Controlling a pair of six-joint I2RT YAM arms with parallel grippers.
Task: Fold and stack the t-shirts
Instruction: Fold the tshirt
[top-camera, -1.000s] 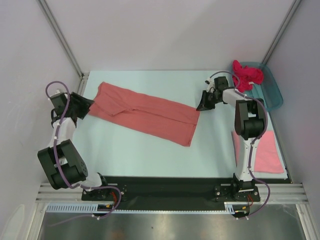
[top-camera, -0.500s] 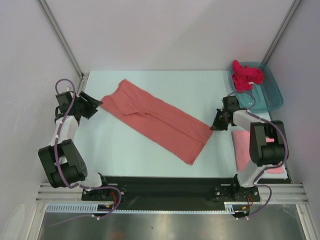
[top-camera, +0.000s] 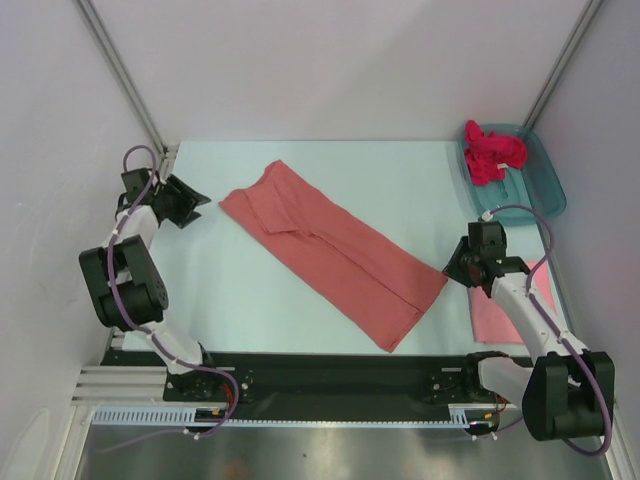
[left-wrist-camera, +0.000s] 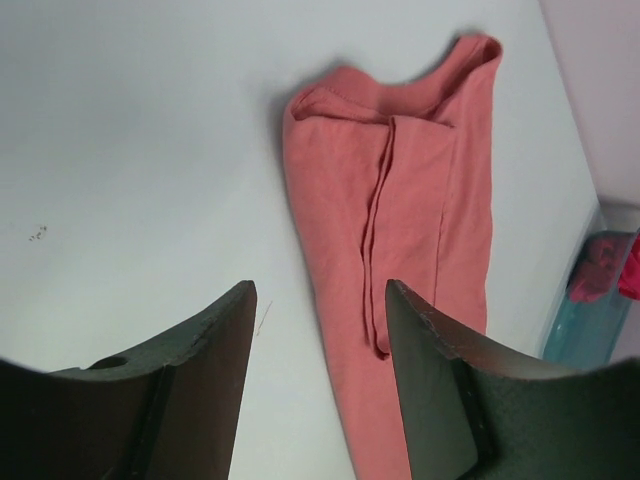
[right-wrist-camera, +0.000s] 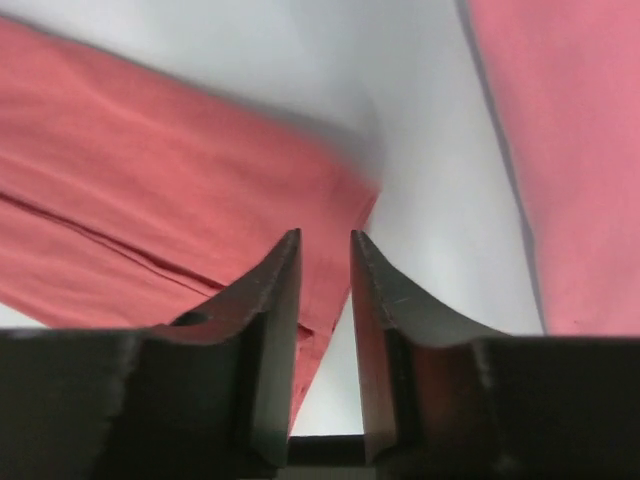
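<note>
The salmon-coral t-shirt (top-camera: 335, 250) lies folded into a long strip, running diagonally from far left to near right; it also shows in the left wrist view (left-wrist-camera: 400, 200) and the right wrist view (right-wrist-camera: 150, 170). My left gripper (top-camera: 196, 198) (left-wrist-camera: 320, 290) is open and empty, just left of the strip's collar end. My right gripper (top-camera: 450, 272) (right-wrist-camera: 325, 235) has its jaws a little apart with nothing between them, at the strip's near-right corner. The lighter pink t-shirt (top-camera: 510, 312) (right-wrist-camera: 560, 150) lies folded flat at the right, partly under the right arm. The magenta t-shirt (top-camera: 490, 150) is crumpled in the tub.
A teal plastic tub (top-camera: 535, 185) (left-wrist-camera: 580, 320) stands at the far right corner. White walls with metal posts enclose the table on three sides. The black base rail runs along the near edge.
The salmon strip has swung and slid toward the near right. The left gripper has stayed open and moved slightly right. The right gripper moved nearer and stands off the corner.
</note>
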